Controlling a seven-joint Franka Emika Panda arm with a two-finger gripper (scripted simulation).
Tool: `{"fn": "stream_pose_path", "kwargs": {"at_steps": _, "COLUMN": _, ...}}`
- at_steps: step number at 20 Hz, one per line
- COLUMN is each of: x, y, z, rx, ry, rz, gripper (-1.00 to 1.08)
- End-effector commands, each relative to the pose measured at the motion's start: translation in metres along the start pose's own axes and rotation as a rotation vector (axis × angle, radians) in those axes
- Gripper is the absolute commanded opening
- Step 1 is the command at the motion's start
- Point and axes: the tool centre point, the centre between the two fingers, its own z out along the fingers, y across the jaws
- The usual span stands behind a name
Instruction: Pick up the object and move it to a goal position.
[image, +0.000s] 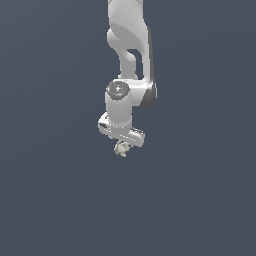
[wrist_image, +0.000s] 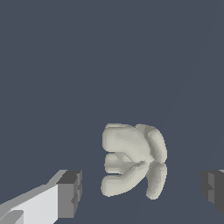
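While the white robot gripper (wrist_image: 140, 192) hangs with its dark fingertips (wrist_image: 70, 192) spread wide, the small cream-beige lumpy object (wrist_image: 133, 159) with stubby lobes sits between them, touching neither. No grasp appears made yet; closing, lifting and carrying to the goal, which is not visible, all seem left.

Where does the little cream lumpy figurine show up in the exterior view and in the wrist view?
Exterior view: the small cream-beige lumpy figurine sits near the picture's centre, just under the white arm's gripper.
Wrist view: it fills the lower middle, between the two dark-tipped jaws, touching neither.
Shared landmark: the gripper.
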Motion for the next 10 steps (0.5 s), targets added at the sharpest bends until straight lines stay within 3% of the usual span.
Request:
{"fn": "stream_pose_path", "kwargs": {"at_steps": 1, "x": -0.001, "y": 0.002, "z": 0.003, "rx": -0.001, "ry": 0.000, "rz": 0.019, "gripper": 1.00}}
{"fn": "stream_pose_path", "kwargs": {"at_steps": 10, "x": -0.001, "y": 0.002, "z": 0.015, "rx": -0.001, "ry": -0.001, "rz": 0.018, "gripper": 1.00}}
